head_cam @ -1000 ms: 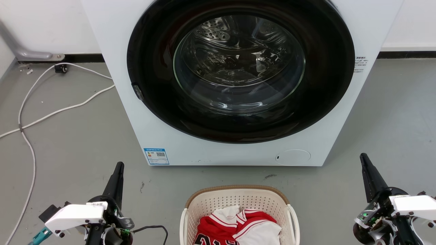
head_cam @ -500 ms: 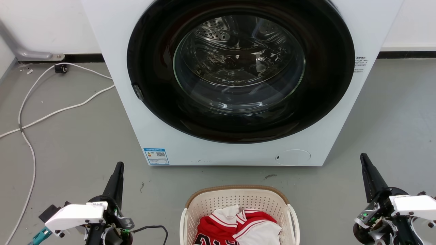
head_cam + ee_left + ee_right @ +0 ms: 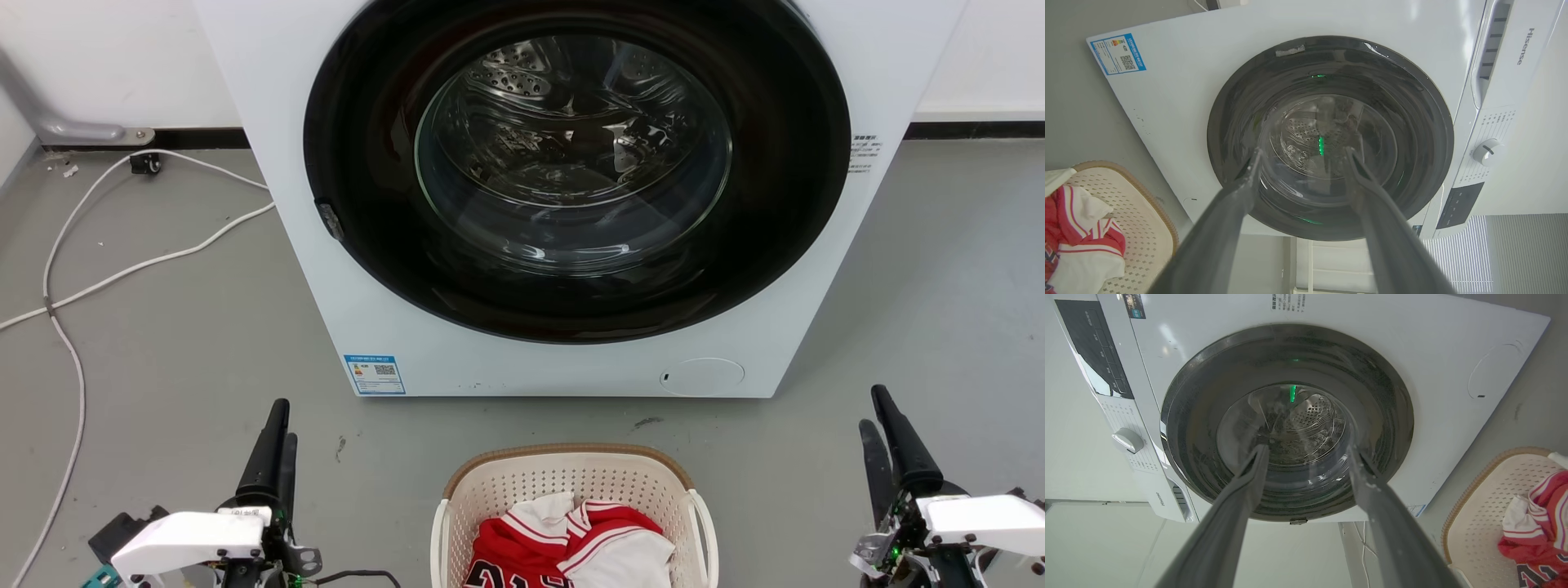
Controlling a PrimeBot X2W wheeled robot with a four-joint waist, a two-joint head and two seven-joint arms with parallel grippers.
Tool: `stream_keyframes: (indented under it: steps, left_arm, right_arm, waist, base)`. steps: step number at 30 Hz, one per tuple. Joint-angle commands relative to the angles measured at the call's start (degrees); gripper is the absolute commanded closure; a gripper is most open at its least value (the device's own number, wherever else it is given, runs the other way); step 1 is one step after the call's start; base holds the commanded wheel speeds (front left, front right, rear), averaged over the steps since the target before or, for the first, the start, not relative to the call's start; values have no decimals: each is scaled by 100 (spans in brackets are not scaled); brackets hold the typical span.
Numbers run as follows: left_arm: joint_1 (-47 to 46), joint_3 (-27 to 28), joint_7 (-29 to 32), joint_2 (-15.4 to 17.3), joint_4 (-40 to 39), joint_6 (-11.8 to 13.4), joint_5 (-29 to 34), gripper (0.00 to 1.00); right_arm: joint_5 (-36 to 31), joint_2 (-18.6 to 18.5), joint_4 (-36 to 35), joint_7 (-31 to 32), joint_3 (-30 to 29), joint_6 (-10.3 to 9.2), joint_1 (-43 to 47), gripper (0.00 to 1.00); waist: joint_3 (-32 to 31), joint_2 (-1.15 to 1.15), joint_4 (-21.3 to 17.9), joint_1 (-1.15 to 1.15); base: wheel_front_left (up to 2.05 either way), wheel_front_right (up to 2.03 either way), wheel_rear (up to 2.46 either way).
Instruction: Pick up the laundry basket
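Starting approach; nothing gripped yet.
Head view: laundry basket (image 3: 563, 452) on grey floor (image 3: 163, 343) before washing machine (image 3: 277, 204), between left claw (image 3: 283, 420) and right claw (image 3: 872, 408), well apart from both.
Left wrist view: left claw's fingers apart, basket lower left.
Right wrist view: right claw's fingers apart, basket lower right.
Next, likely: bring both claws inward and down to white side handles (image 3: 705, 527).

A white washing machine (image 3: 563, 196) stands on the grey floor (image 3: 163, 343), white cables (image 3: 147, 263) trailing beside it.

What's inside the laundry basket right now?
Inside the laundry basket lies crumpled red-and-white clothing, seemingly a jersey with striped trim. Whatever is beneath it, including that part of the basket's floor, is hidden. The head view's bottom edge cuts off the near end.
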Motion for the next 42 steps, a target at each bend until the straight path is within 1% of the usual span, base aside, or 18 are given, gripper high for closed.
stream_keyframes:
  steps: [1, 7, 14, 19, 24, 25, 30, 31, 33, 34, 42]
  left_arm:
    - [-72, 22, -89, 14, -197, -1, 308, 0]
    - [-43, -39, -244, 16, -423, 67, 1010, 0]
    - [4, -201, -414, 17, -661, 227, 1899, 0]
    - [40, -301, -527, 18, -776, 335, 2463, 0]
    - [54, -385, -634, 18, -863, 393, 3021, 0]
    - [54, -385, -634, 18, -863, 393, 3021, 0]
    - [76, -489, -737, 19, -909, 397, 3587, 0]
    - [86, -524, -774, 19, -926, 415, 3791, 0]
    - [90, -541, -794, 19, -938, 428, 3884, 0]
    - [102, -573, -832, 20, -957, 451, 4065, 0]
    - [138, -669, -961, 21, -985, 517, 4634, 0]
  right_arm:
    - [-316, -15, -190, -83, -18, 0, -73, 0]
    - [-1192, -13, -450, -237, 72, 0, -27, 0]
    - [-2211, -12, -709, -403, 181, 0, 25, 0]
    - [-2916, -11, -833, -516, 271, 0, 66, 0]
    - [-3553, -9, -922, -623, 337, 0, 99, 0]
    - [-3553, -9, -922, -623, 337, 0, 99, 0]
    - [-4118, -8, -969, -722, 375, 0, 136, 0]
    - [-4320, -8, -971, -761, 382, 0, 147, 0]
    - [-4415, -8, -974, -780, 388, 0, 149, 0]
    - [-4613, -7, -988, -817, 410, 0, 157, 0]
    - [-5237, -6, -1033, -942, 464, 0, 208, 0]
  waist:
    - [4, 0, 1, 0]
    - [16, 0, 2, 0]
    - [33, 0, 9, 0]
    - [52, 0, 12, 0]
    - [72, 0, 20, 0]
    - [72, 0, 20, 0]
    - [86, 0, 25, 0]
    - [92, 0, 26, 0]
    - [94, 0, 27, 0]
    - [99, 0, 27, 0]
    - [119, 0, 29, 0]
  base:
    - [0, 0, 0]
    - [0, 0, 0]
    - [0, 0, 0]
    - [0, 0, 0]
    - [0, 0, 0]
    - [0, 0, 0]
    - [0, 0, 0]
    - [0, 0, 0]
    - [0, 0, 0]
    - [0, 0, 0]
    - [0, 0, 0]
